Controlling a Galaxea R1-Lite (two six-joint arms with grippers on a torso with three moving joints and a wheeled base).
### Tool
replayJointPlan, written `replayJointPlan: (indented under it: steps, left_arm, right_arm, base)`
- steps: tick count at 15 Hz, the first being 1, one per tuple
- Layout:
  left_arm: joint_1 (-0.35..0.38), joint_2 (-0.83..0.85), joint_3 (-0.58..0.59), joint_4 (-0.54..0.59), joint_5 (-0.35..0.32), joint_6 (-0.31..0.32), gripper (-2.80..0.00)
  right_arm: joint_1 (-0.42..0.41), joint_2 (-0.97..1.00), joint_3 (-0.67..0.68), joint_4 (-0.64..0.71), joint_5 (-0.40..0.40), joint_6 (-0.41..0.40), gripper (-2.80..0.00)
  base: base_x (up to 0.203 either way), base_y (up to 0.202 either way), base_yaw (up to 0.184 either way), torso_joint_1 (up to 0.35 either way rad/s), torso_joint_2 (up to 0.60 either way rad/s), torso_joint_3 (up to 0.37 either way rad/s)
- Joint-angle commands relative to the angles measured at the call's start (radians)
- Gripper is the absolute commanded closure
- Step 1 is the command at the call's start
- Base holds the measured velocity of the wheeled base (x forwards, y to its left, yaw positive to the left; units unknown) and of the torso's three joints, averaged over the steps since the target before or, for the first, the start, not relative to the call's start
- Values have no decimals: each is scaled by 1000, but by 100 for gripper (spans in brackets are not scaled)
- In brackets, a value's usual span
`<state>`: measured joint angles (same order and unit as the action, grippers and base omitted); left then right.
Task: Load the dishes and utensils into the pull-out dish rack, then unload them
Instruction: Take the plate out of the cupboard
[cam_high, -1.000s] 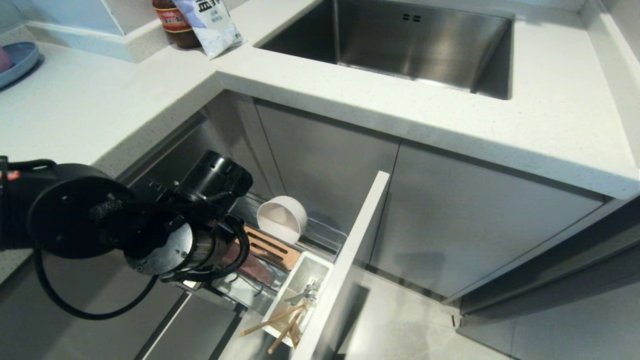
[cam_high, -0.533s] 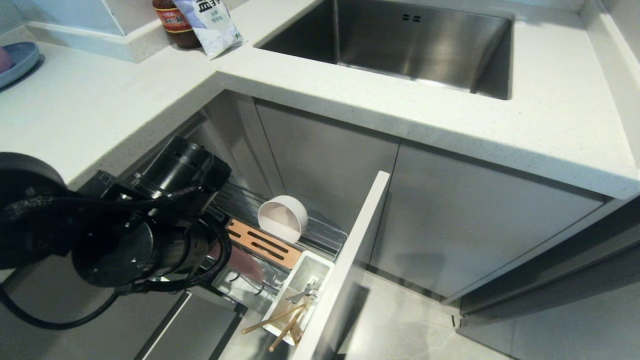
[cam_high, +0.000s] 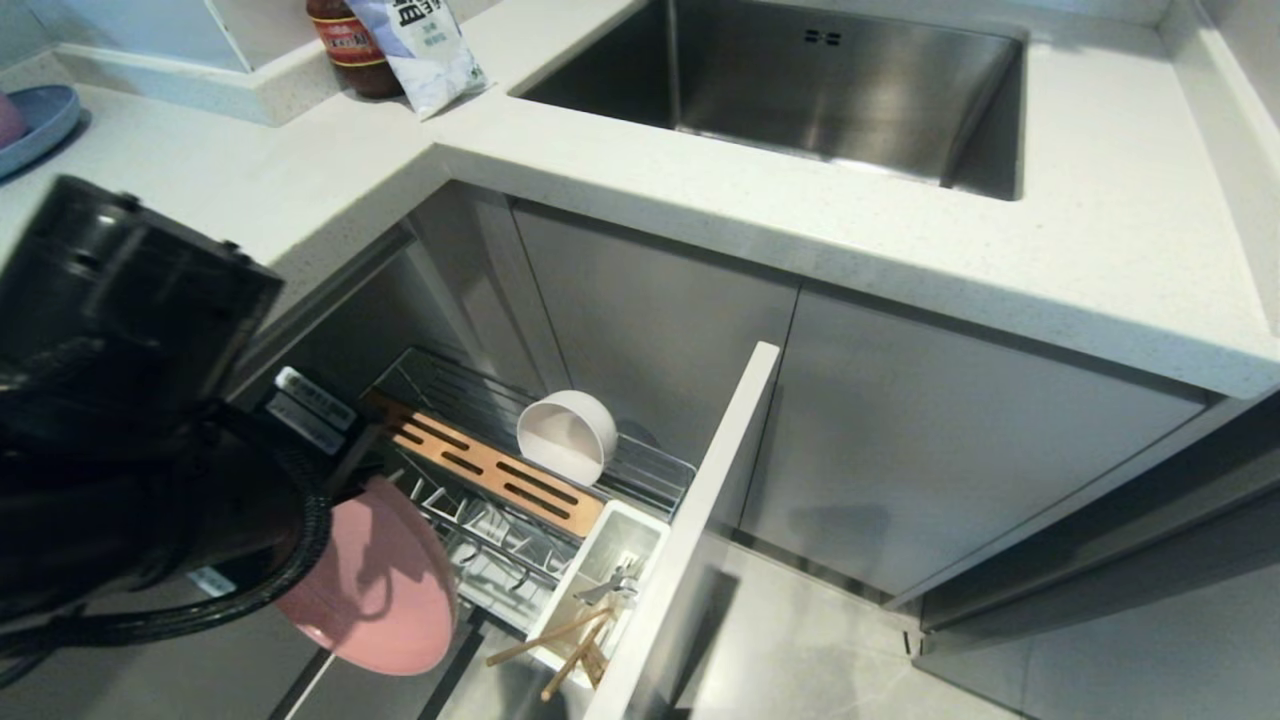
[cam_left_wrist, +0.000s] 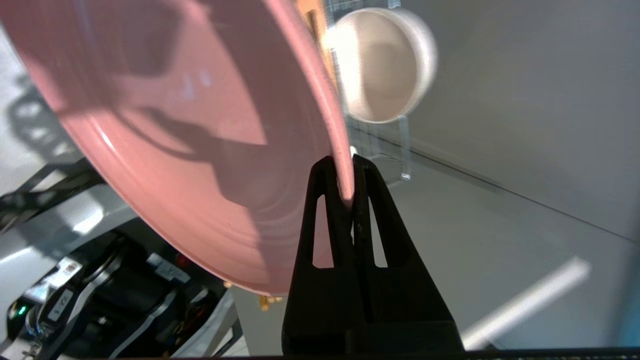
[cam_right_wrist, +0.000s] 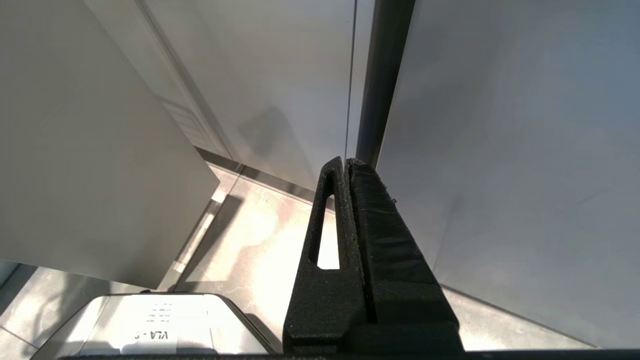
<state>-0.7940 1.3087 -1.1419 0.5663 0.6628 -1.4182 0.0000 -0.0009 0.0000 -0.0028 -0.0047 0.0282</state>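
The left gripper (cam_left_wrist: 341, 167) has lifted up and away to the left since a second ago, drawing the pink plate (cam_high: 375, 580) clear of the pull-out dish rack (cam_high: 480, 470), whose wooden strip now shows whole. Its jaws are pinched tight on the plate's rim. The plate is glossy, round and tilted, hanging left of the rack. The right gripper (cam_right_wrist: 346, 162) is closed on nothing, near the cabinet fronts.

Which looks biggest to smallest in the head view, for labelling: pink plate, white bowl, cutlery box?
1. pink plate, though it is nearest the camera.
2. cutlery box.
3. white bowl, close to the box, so unsure.
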Motion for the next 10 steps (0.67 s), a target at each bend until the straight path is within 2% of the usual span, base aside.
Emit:
replayJointPlan:
  steps: [1,5,10]
  left_arm:
    - [-27,-123,-28,-5,3,61,0]
    - [-38,-232,-172,-23,-5,217,0]
    - [-25,-300,-331,-217,-61,499,0]
  right_arm:
    - [0,-2,2,0,0,-1,0]
    - [0,-2,1,0,0,0,0]
    - [0,-2,2,0,0,-1,0]
  base:
    - [0,0,0,0,0,0]
    - [0,0,0,0,0,0]
    - [0,0,0,0,0,0]
